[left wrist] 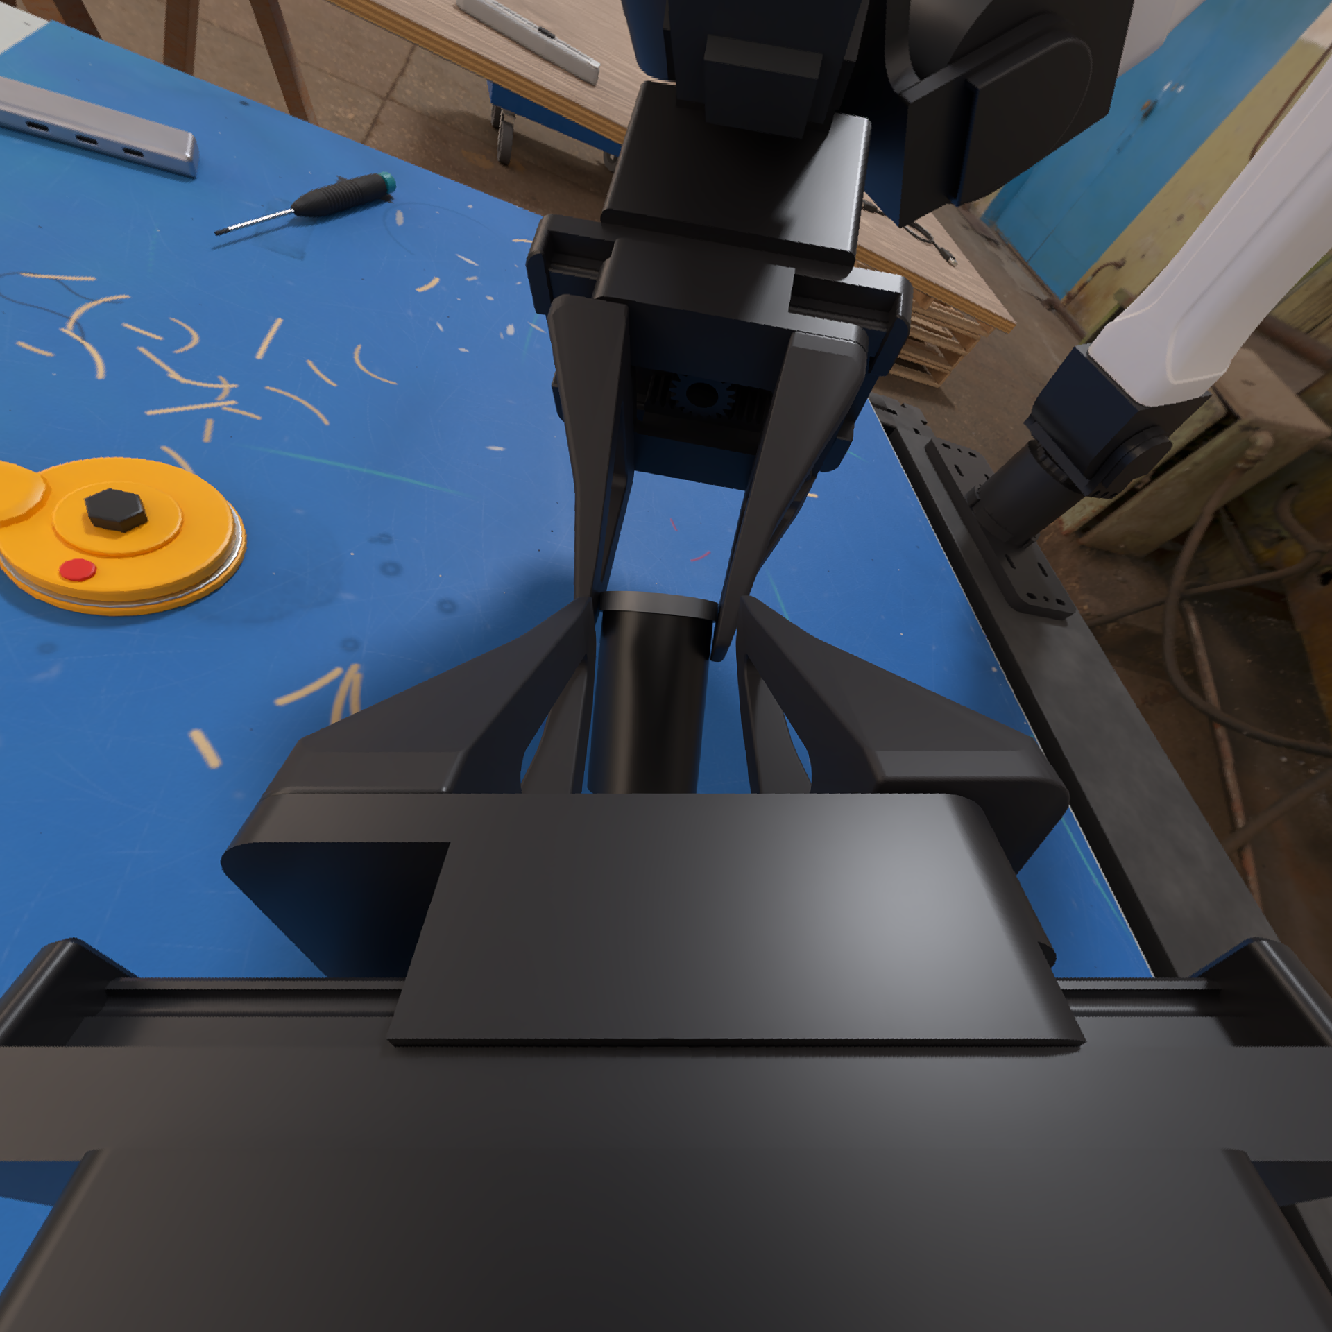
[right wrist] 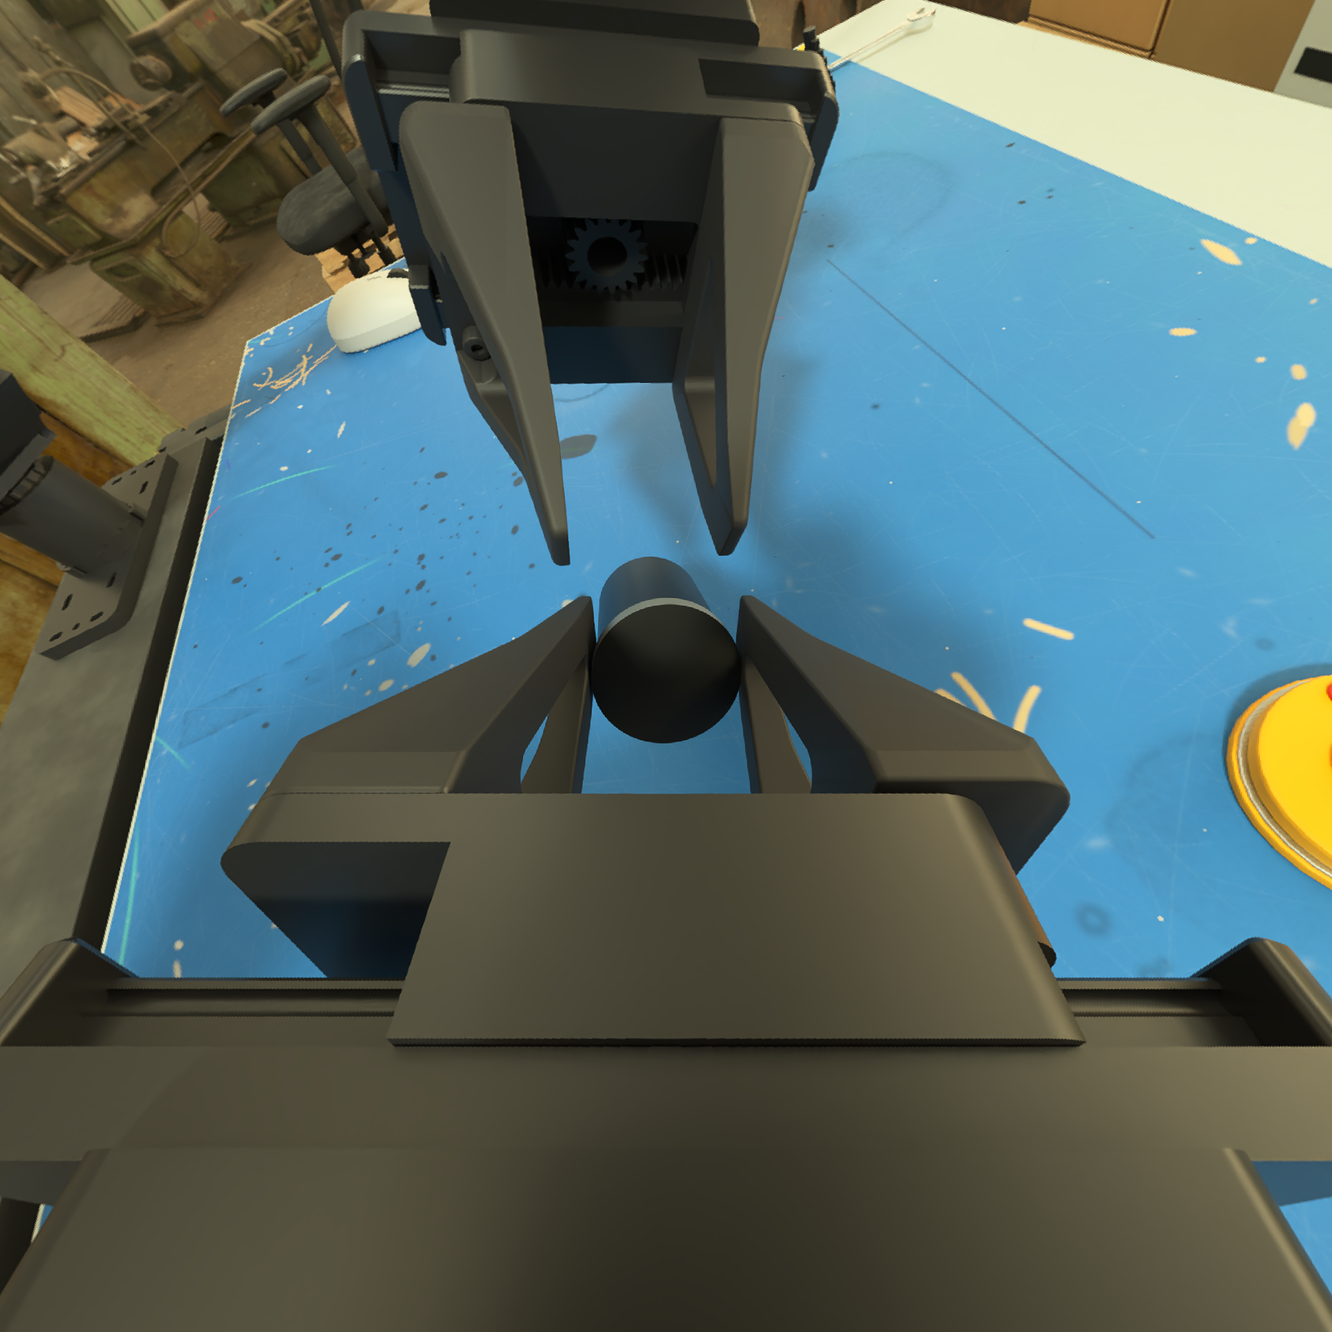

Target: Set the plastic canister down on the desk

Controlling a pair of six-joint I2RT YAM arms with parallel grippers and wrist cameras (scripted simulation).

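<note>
— So, left wrist view: where is the canister sitting?
— Near the left pincer, which is open and not touching it; the right pincer is clamping its end.
— And the right wrist view?
— Right pincer is pinching the canister above the table; left pincer is looking apart. Probably light, stiff, slick: hold mid-body.

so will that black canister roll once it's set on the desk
Likely rolls if laid sideways: the plastic canister is a smooth round cylinder. Probably rigid, undented in the right gripper. Its flat end should stand on the desk.
</note>
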